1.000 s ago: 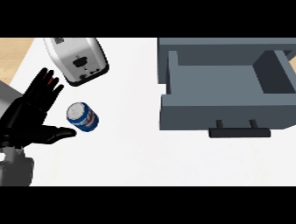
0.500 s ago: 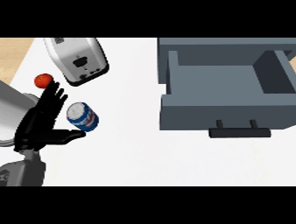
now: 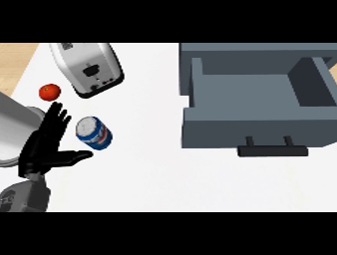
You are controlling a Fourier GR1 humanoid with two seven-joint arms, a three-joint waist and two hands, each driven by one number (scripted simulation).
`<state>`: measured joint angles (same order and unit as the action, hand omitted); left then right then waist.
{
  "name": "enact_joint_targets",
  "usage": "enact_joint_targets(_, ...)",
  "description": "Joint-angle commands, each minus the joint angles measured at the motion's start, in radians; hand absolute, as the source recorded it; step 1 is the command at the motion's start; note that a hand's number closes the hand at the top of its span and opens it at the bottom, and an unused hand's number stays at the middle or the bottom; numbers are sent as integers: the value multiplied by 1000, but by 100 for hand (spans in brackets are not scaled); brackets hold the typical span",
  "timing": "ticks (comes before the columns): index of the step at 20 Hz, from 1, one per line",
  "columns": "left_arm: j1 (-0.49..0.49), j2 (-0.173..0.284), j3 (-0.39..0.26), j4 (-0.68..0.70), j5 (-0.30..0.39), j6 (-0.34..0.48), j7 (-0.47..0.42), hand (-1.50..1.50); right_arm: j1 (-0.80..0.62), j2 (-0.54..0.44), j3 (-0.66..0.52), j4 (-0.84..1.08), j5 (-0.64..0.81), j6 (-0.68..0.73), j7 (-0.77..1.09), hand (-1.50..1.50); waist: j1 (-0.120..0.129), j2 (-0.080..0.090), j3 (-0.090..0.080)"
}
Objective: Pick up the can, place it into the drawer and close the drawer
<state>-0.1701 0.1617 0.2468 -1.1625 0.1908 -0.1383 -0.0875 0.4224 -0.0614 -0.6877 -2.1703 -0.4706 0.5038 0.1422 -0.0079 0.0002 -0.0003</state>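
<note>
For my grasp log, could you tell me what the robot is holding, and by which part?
Nothing is held: the left hand is open beside the can, fingers straight.

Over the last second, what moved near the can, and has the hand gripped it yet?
The left hand slid right, closing on the can, fingers straight, thumb under it; no grip yet. Its shift uncovered the red tomato. Can, toaster and open drawer stayed put.

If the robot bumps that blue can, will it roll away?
Probably not. The can looks round-sided and stands upright, so a nudge would more likely slide it or tip it over. Its smooth, shiny skin may be slippery for the left hand, open just beside it. It looks stiff, so it likely won't squash.
</note>
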Motion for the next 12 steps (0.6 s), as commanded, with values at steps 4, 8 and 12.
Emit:
enact_joint_targets(4,-87,50,33,258,-13,-44,-134,-150,-35,-3,-31,56,6,49,-12,-150,-1,1,0)
enact_joint_targets(8,-126,29,32,397,-31,-38,-232,-150,-52,17,-34,62,42,47,-22,-150,-2,1,0)
enact_joint_targets(12,-189,22,40,460,-10,-34,-219,-150,-25,49,-41,21,16,68,-6,-150,-2,1,0)
